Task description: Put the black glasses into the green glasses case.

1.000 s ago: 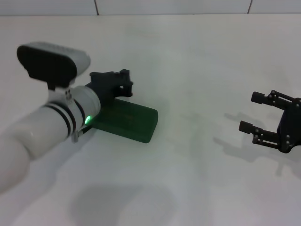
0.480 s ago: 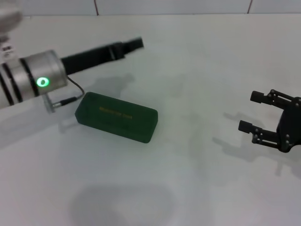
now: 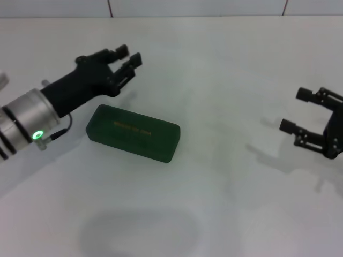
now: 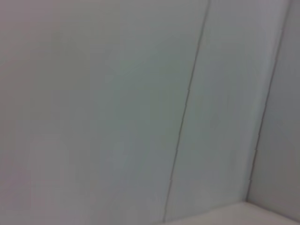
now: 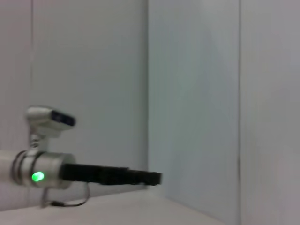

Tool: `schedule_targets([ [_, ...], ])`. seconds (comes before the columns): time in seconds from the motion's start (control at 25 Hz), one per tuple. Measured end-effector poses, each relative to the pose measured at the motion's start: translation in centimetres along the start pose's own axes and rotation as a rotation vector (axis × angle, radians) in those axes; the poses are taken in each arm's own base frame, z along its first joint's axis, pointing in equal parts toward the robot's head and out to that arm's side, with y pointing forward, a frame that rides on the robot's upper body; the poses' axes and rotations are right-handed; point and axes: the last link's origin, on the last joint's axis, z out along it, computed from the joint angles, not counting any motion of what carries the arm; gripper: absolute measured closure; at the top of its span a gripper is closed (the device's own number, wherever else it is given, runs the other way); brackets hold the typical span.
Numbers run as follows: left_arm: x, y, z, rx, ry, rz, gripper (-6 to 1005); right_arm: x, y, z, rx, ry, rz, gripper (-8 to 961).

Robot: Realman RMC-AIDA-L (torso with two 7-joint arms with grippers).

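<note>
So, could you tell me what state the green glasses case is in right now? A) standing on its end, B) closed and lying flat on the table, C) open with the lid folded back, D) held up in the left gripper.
B: the green glasses case lies shut and flat on the table, gold lettering facing up, with the left gripper off it, beyond its far side.
</note>
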Motion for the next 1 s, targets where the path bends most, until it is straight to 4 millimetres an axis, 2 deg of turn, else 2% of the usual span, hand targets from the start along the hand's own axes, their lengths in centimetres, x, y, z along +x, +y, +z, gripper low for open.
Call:
schedule_targets([
  [0.08, -0.1, -0.1, -0.5, 0.018, 0.022, 0.014, 819, 0.0, -0.2, -0.2, 0.037, -0.022, -0.007, 201],
  [0.12, -0.3, -0.3, -1.7, 0.059, 0.058, 0.068, 779, 0.0, -0.3, -0.4, 0.070, -0.048, -0.017, 201],
  [0.28, -1.0, 0.0, -3.7, 0.086, 0.069, 0.187, 624, -0.1, -0.7, -1.2, 0.201, -0.134, -0.069, 201],
  [0.36, -1.4, 0.4, -4.8, 0.086, 0.072, 0.208, 546, -0.1, -0.7, -1.9, 0.234, -0.150, -0.077, 201],
  [0.4, -1.6, 0.8, -5.4, 0.077, 0.077, 0.205, 474, 0.0, -0.5, -2.3, 0.236, -0.148, -0.076, 201],
  [0.48, -1.9, 1.4, -6.7, 0.050, 0.087, 0.183, 330, 0.0, -0.3, -3.1, 0.224, -0.140, -0.077, 201],
  [0.72, -2.8, 3.3, -10.2, -0.129, 0.012, 0.123, 116, 0.8, 1.4, -4.6, 0.044, -0.038, -0.032, 201],
  [0.84, -3.4, 3.8, -11.4, -0.238, -0.101, 0.068, 115, 1.6, 2.1, -4.4, -0.067, 0.045, -0.010, 201],
  [1.0, -4.1, 4.1, -12.0, -0.298, -0.207, 0.064, 115, 2.4, 2.6, -3.8, -0.160, 0.127, -0.009, 201],
])
